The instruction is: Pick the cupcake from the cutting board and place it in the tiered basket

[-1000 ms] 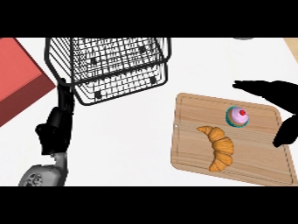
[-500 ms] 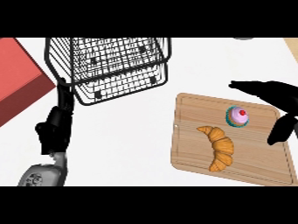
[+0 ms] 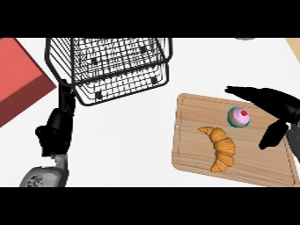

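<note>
Head view: cupcake (image 3: 239,117) sits on the cutting board (image 3: 198,132), between the open, empty right hand's (image 3: 277,102) fingers and thumb.

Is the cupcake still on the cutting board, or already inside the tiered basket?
On the board. The cupcake sits upright on the cutting board, beside the croissant.
</note>
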You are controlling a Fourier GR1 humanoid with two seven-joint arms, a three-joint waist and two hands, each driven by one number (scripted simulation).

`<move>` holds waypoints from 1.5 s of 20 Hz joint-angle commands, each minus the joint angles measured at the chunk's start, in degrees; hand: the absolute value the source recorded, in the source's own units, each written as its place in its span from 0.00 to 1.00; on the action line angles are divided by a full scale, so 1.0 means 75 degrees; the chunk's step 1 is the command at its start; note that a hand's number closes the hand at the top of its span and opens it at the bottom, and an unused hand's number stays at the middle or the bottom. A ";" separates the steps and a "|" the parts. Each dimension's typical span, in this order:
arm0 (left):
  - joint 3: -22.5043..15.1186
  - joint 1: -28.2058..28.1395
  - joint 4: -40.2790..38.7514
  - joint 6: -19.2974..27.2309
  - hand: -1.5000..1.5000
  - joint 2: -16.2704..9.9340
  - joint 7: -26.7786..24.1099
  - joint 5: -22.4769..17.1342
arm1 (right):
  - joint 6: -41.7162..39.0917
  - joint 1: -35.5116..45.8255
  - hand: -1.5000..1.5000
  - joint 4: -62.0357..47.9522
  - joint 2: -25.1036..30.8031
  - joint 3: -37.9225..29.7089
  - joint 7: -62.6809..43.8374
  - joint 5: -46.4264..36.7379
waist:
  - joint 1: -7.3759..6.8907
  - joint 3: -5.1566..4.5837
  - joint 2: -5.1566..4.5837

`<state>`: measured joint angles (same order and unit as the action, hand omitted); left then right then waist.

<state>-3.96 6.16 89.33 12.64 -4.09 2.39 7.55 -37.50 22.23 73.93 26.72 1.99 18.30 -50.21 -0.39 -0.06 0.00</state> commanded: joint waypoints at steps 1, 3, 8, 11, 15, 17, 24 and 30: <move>-0.0432 0.0108 0.0729 -0.0139 0.50 0.0080 0.0687 0.0194 | -0.0025 0.0164 1.00 0.0023 -0.0349 -0.0274 -0.0297 0.0146 | 0.0026 0.0010 0.0009; -0.0262 0.0159 0.0037 0.0011 0.50 0.0191 -0.0086 0.0218 | 0.1074 -0.0119 1.00 -0.0166 -0.0463 -0.0146 0.0139 -0.0196 | 0.0036 0.0010 -0.0008; 0.0035 0.0536 -0.0238 -0.0358 0.50 -0.0034 0.0110 -0.0092 | 0.2296 -0.0163 1.00 -0.0158 -0.0487 0.0411 0.0607 -0.1005 | 0.0059 0.0009 -0.0011; -0.0284 -0.0145 0.0035 -0.0285 0.50 0.0213 -0.0404 0.0030 | 0.2653 0.0360 1.00 -0.1105 -0.0459 -0.0064 0.0812 -0.0964 | 0.0006 0.0009 -0.0011; -0.0442 0.0021 0.0129 -0.0048 0.50 0.0392 0.0068 0.0245 | 0.2636 0.0197 1.00 0.0165 -0.2241 0.1336 -0.2029 -0.2242 | 0.0068 -0.0010 0.0059; -0.0395 0.0166 -0.0055 -0.0149 0.50 0.0332 0.0008 0.0198 | 0.2299 0.0760 1.00 -0.0034 -0.3007 0.2035 -0.3247 -0.2995 | -0.0124 -0.0049 0.0055; -0.0438 0.0401 -0.0228 -0.0539 0.50 0.0176 -0.0052 0.0061 | 0.1709 0.1508 1.00 -0.0092 -0.3541 0.3632 -0.6714 -0.3141 | -0.0559 -0.0034 0.0037; -0.0529 0.0758 -0.0040 -0.0469 0.50 0.0322 0.0289 0.0099 | 0.1461 0.2874 1.00 0.0683 -0.3557 0.4334 -0.9493 -0.1966 | -0.0703 -0.0007 0.0078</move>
<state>-6.02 9.11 87.53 10.15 -2.74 4.08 8.36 -25.14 37.79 76.11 0.59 31.49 -40.88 -68.87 -5.14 -0.35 0.29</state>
